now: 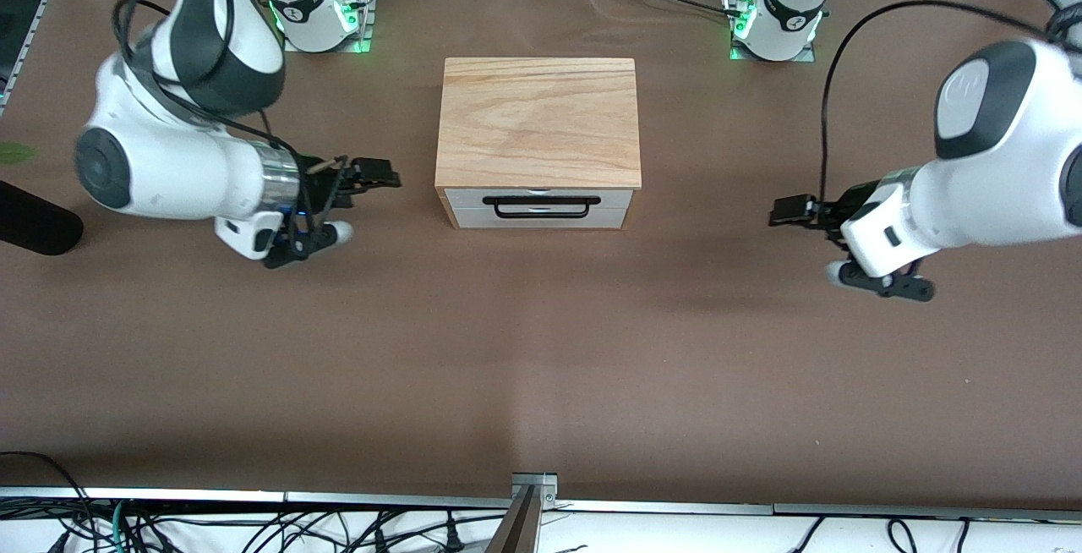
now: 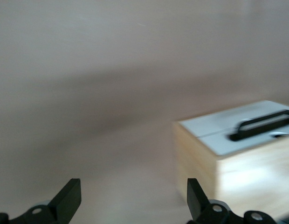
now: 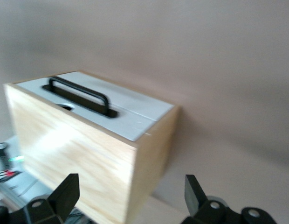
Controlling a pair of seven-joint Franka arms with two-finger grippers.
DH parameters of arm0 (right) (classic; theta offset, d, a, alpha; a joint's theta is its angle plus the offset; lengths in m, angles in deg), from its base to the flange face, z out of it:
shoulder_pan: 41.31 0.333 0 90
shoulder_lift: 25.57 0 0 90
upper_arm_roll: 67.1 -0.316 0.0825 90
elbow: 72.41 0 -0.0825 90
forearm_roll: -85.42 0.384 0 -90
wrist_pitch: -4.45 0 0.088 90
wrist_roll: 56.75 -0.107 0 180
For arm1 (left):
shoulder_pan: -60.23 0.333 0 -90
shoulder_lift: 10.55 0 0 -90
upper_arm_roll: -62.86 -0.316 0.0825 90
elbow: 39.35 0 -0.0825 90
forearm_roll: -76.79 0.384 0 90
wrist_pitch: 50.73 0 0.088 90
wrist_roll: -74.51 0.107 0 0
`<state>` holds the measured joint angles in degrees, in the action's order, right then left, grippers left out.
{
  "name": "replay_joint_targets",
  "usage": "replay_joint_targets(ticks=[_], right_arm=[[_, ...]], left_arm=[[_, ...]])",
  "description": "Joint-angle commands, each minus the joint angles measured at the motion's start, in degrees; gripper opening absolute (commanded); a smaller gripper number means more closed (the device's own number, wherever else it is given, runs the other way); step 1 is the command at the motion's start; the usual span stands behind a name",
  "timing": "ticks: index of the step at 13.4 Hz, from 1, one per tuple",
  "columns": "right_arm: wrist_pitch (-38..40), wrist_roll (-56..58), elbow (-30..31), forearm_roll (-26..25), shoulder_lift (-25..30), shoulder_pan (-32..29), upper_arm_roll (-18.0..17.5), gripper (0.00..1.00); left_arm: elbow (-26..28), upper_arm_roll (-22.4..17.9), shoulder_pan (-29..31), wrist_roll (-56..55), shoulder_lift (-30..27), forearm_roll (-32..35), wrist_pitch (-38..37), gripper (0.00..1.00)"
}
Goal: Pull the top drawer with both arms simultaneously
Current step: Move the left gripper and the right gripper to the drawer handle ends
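Cabinet: you have the small oak-topped cabinet [image 1: 538, 122] in the upper middle of the front view, standing on the brown table [image 1: 541, 367].
Top drawer: the top drawer [image 1: 539, 196] is pushed in flush; you see its white front along the cabinet's lower edge in the front view, facing the camera.
Handle: the black bar handle [image 1: 541, 207] lies across the white front, with nothing touching it.
Left gripper: your left gripper [image 1: 784, 211] sits at the right of the front view, over bare table toward the left arm's end, well apart from the cabinet. Its fingers [image 2: 70, 198] are spread wide and hold nothing.
Right gripper: your right gripper [image 1: 378, 173] sits at the left of the front view, over the table, near the cabinet's side but not touching. Its fingers [image 3: 66, 190] are also spread, holding nothing.
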<state>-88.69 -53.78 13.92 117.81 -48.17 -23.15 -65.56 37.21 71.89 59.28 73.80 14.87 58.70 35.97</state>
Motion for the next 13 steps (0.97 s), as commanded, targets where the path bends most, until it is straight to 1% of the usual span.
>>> replay_joint_targets(ticks=[1,2,4,5,7,9,11,13], right_arm=[[-2.12,0.82,-0.56,7.74,-4.36,0.65,0.3,1.0],[-3.7,1.51,-0.29,10.56,-5.95,1.35,0.3,1.0],[-7.39,4.06,1.28,14.0,-7.01,2.85,0.3,1.0],[-8.45,5.03,1.29,15.75,-8.06,3.29,0.3,1.0],[-10.12,6.26,1.12,20.06,-9.56,3.9,0.3,1.0],[-13.37,8.01,1.03,22.09,-11.23,5.57,0.39,1.0],[-14.35,8.99,0.85,23.33,-13.15,5.58,0.48,1.0],[-18.72,10.92,0.94,25.6,-15.44,5.84,0.22,1.0]], left_arm=[[-0.8,0.2,0.17,1.68,3.39,-7.03,-0.3,1.0],[-0.8,0.38,-0.45,1.76,4.71,-7.31,-0.22,1.0],[-0.8,1.61,-0.45,5.17,7.88,-12.12,1.01,1.0],[-0.8,1.7,-0.54,9.11,9.81,-14.49,1.28,1.0],[-0.28,1.7,0.07,16.15,14.55,-22.47,1.37,1.0],[2.79,1.61,0.6,22.3,16.59,-29.16,2.41,1.0],[8.13,1.43,0.69,27.84,16.86,-34.53,5.57,1.0],[13.24,1.35,0.69,33.73,16.77,-39.98,8.3,1.0]])
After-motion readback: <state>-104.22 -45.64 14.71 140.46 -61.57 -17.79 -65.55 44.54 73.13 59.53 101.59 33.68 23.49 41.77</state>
